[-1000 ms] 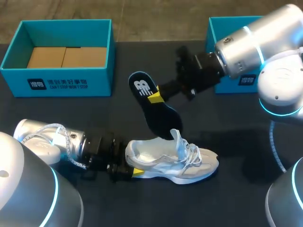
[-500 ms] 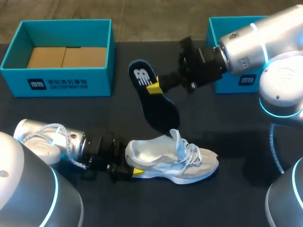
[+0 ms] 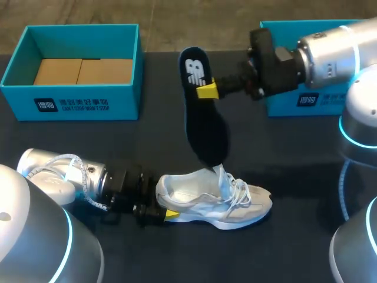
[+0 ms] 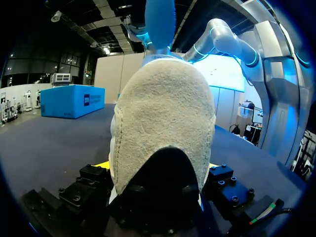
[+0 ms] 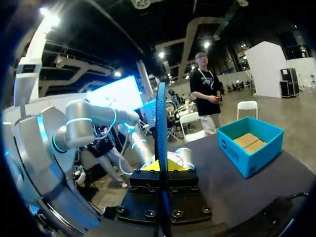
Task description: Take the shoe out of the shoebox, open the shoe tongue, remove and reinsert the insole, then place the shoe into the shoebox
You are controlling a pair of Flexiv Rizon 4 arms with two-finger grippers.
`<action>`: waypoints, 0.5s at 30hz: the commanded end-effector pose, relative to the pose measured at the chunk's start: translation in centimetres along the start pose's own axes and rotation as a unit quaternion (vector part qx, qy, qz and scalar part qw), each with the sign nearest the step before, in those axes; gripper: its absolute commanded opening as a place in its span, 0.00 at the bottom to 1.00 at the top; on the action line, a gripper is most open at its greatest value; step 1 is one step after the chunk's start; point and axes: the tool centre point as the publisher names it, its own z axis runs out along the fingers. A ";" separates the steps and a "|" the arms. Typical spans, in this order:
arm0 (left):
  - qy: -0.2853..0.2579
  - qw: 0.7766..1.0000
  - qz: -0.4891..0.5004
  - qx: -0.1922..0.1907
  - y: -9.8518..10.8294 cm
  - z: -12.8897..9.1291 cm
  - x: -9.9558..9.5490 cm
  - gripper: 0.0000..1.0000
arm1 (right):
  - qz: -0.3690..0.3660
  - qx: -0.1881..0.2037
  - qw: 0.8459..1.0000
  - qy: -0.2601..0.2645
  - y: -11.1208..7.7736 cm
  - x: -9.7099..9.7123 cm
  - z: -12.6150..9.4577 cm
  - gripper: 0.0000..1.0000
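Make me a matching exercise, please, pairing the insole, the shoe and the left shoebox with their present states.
Things:
1 insole
2 shoe
3 left shoebox

States:
a lying on the table, heel clamped in the left gripper
b open, brown cardboard bottom showing
c held in the air by the right gripper

Pairs: 1-c, 2-a, 3-b.

dim overall — glare from overhead, soft shadows

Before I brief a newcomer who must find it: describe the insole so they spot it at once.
On the dark table lies a white shoe. Just above it my right gripper holds the insole: the only flat, dark, foot-shaped sheet, white mark at its top.
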 end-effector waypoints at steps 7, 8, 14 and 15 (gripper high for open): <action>-0.001 1.000 0.000 -0.001 0.4 0.1 -0.1 0.00 | 0.056 -0.058 0.995 -0.050 0.2 2.7 -5.0 0.00; -0.001 1.000 0.000 -0.001 0.4 0.1 -0.1 0.00 | 0.056 -0.058 0.995 -0.050 0.2 2.7 -5.0 0.00; -0.001 1.000 0.000 -0.001 0.4 0.1 -0.1 0.00 | 0.056 -0.058 0.995 -0.050 0.2 2.7 -5.0 0.00; -0.001 1.000 0.000 -0.001 0.4 0.1 -0.1 0.00 | 0.056 -0.058 0.995 -0.050 0.2 2.7 -5.0 0.00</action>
